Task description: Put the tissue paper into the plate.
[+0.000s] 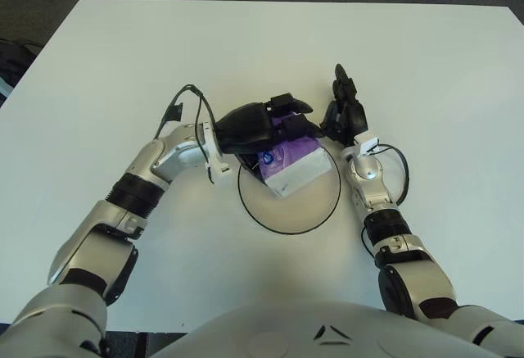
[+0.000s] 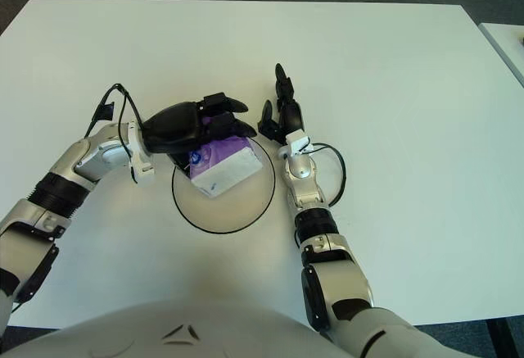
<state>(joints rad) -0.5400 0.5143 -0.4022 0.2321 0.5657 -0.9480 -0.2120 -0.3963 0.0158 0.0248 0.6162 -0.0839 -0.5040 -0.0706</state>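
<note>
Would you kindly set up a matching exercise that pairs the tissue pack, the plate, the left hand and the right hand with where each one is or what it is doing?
Things:
1. tissue pack
2. plate
3. left hand
4. right hand

Descriptions:
A. beside the plate's far right rim, fingers spread, holding nothing
B. white with a black rim, flat on the white table
C. purple and white, lying over the plate's far part
D. over the pack's far end, fingers on the pack

Pairs: 1-C, 2-B, 3-D, 4-A
</note>
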